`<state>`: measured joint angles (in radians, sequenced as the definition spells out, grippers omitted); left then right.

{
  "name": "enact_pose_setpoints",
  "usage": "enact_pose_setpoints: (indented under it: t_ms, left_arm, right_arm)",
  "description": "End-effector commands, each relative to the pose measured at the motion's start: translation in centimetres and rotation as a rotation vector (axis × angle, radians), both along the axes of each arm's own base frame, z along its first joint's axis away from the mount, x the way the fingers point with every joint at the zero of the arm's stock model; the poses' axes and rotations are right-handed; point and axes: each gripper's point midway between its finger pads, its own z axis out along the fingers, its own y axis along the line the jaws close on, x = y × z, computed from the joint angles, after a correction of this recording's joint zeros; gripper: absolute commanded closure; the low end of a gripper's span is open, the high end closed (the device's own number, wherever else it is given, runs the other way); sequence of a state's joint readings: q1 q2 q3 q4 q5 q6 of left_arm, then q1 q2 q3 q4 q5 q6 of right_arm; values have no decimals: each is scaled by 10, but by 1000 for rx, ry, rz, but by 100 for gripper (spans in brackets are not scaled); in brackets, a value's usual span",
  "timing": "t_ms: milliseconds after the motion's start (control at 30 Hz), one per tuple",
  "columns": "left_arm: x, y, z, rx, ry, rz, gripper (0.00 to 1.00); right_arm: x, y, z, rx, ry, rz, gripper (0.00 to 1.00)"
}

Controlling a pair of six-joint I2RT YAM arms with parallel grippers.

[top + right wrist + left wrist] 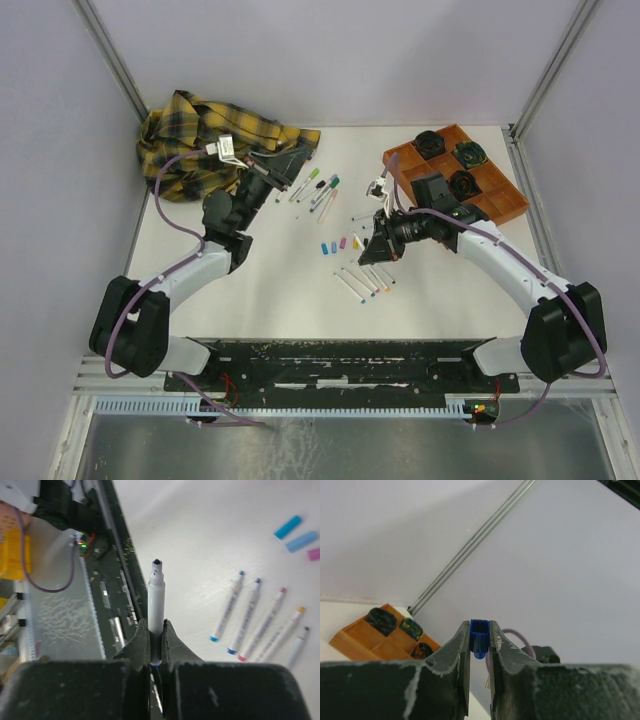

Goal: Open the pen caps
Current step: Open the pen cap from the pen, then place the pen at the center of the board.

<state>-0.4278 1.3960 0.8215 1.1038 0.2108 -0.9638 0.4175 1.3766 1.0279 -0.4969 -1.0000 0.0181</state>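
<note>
Blue plastic first: a blue cap [479, 632] sits pinched btwn the fingers of my left tool [479, 625]. The jaws are narrow and closed on it, the cap's hollow end shows to the wrist cam, and only wall is behind it. My right tool [156, 627] is clamped tight on a white pen barrel [156, 597], whose bare dark tip points away from the wrist, clear of the desk [270, 280].

Mid-desk, just left of the right tool, loose caps [333, 245] lie in a short line — blue, light blue and pink among them. Nearer the arm bases, a row of uncapped pens [365, 283] lies side by side w/ coloured tips showing. More pens w/ caps on [318, 187] lie farther back, just beside my left tool and close to a yellow plaid cloth [200, 130] at the far-left corner. Far right is an orange tray [505, 205] w/ dark round objects [430, 143] in its compartments.
</note>
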Motion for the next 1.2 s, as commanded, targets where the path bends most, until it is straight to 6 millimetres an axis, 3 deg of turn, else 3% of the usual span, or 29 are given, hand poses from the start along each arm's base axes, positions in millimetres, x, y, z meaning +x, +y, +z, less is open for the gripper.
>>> enact_pose_setpoints:
  t_ms: [0,233,533,867,1167]
  left_arm:
    - [-11,6,-19,-4,44,2,97]
    - [-33,19,-87,64,178,18,97]
    - [-59,44,-152,182,339,97,97]
    - [-88,72,-178,188,373,175,97]
    - [-99,82,-182,178,370,202,97]
  right_arm:
    - [33,-28,-21,-257,-157,-99,100]
    - [65,-76,-70,-615,-187,-195,99]
    - [77,-100,-117,-829,-79,-228,99]
    - [76,-103,-149,-897,16,-222,98]
    - [73,-106,-165,-938,70,-204,96]
